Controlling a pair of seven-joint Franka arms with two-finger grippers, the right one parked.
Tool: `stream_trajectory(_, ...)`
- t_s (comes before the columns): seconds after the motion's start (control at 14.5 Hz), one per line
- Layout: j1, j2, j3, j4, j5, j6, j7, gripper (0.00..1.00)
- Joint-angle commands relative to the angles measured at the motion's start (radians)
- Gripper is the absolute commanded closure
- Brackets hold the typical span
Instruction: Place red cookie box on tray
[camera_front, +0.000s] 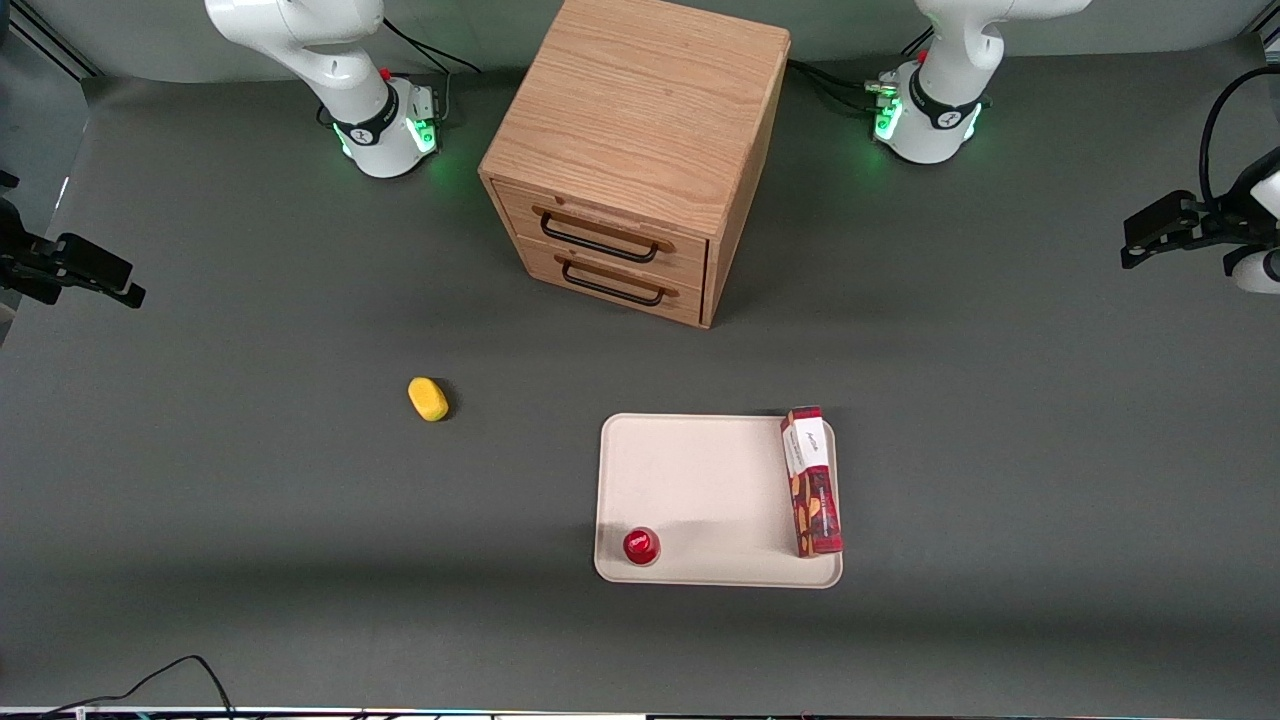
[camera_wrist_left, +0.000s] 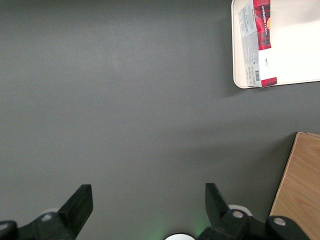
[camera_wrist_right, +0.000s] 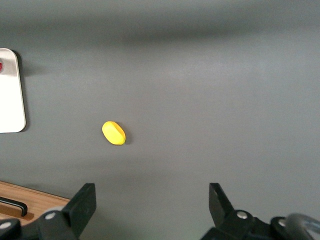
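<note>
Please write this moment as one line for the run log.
red cookie box: on tray, at edge | gripper: open, empty, over bare table away from tray

Robot lab: 2 Franka arm bases (camera_front: 385, 125) on grey table (camera_front: 250, 520).
</note>
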Motion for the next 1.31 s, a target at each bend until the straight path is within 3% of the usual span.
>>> stream_trajectory(0.0,-0.005,-0.011,-0.002,-0.013,-0.009,0.003,0.003,0.0)
stream_trajectory(0.9,-0.018,0.039,-0.012,-0.003,-0.032,0.009,-0.104,0.0)
stream_trajectory(1.24,-0.02,0.07,-0.111,0.014,-0.03,0.074,-0.214,0.0)
